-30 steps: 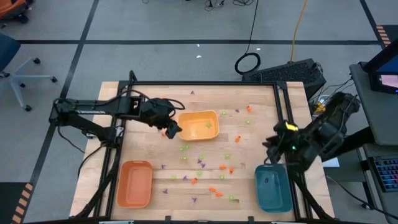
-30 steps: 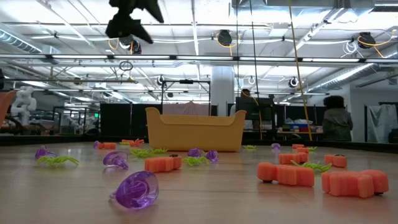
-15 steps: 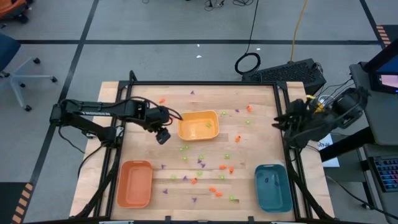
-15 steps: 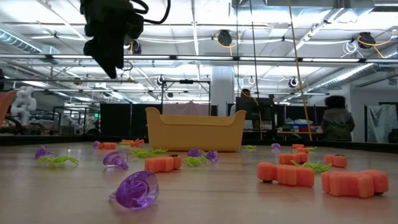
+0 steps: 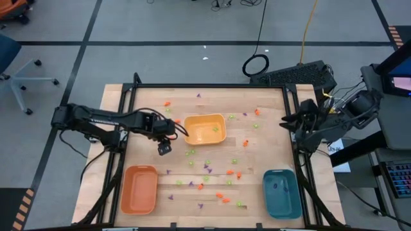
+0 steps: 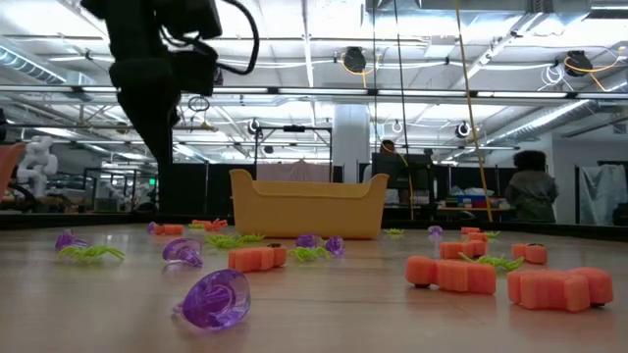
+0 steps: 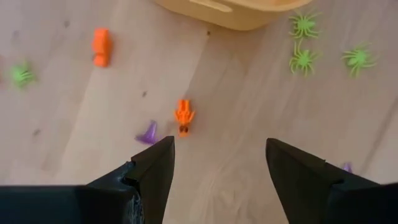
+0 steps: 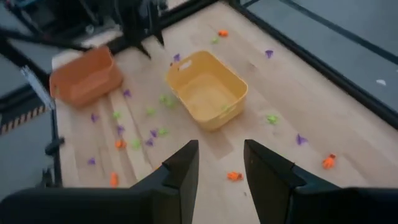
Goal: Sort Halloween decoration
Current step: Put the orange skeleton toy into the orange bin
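Halloween decoration pieces lie scattered over the wooden table: orange ones (image 5: 221, 196), light green spiders (image 5: 190, 153) and purple ones (image 5: 207, 168). My left gripper (image 5: 164, 149) hangs open just left of the yellow tray (image 5: 205, 129), pointing steeply down. In its wrist view the fingers (image 7: 217, 146) stand apart above bare wood, near an orange piece (image 7: 183, 116) and a purple piece (image 7: 148, 134), with nothing between them. My right gripper (image 5: 288, 122) is raised at the table's right edge, open (image 8: 221, 155) and holding nothing.
An orange tray (image 5: 139, 189) sits at the near left and a teal tray (image 5: 281, 192) at the near right. A dark frame rail (image 5: 290, 109) borders the table. In the low view, people stand in the room behind the yellow tray (image 6: 306, 206).
My left gripper has come down beside the yellow tray and drifted toward the near edge, rolling its wrist, still open. My right gripper has left the spot above the teal tray, rising toward the table's right and far side, and is still moving.
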`<state>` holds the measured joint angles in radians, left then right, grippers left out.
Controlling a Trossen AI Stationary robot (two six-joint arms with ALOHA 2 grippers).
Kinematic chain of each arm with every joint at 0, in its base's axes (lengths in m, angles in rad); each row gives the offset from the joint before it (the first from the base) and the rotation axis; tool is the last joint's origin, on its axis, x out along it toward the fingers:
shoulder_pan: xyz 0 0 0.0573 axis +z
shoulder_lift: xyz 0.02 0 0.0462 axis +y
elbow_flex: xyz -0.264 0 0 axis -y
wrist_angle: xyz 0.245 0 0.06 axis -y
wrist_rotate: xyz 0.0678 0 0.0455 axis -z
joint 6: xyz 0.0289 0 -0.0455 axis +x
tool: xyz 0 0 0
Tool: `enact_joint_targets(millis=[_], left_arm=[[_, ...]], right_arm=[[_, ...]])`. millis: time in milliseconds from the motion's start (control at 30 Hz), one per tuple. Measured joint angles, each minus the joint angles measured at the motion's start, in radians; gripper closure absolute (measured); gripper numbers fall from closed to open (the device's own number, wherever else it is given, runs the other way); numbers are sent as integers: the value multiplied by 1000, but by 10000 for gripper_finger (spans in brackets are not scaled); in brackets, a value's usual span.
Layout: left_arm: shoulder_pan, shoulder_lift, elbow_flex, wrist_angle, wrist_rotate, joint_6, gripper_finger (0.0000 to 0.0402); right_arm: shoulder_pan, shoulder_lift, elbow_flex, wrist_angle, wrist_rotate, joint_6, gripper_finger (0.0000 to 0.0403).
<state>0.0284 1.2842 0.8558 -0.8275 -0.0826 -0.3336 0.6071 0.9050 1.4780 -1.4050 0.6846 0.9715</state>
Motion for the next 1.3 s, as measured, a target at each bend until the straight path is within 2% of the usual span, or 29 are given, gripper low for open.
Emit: enact_joint_targets(millis=[167, 433, 667, 1300], left_arm=[[0, 0, -94, 176, -65, 30, 156], [0, 0, -208, 273, -105, 25, 156], [0, 10, -226, 375, -124, 74, 156], [4, 118, -226, 366, -108, 104, 156]], right_arm=[[0, 43, 0, 85, 29, 21, 286], [0, 148, 0, 198, 108, 27, 286], [0, 223, -1, 251, 124, -14, 286], [0, 248, -1, 315, 124, -16, 287]])
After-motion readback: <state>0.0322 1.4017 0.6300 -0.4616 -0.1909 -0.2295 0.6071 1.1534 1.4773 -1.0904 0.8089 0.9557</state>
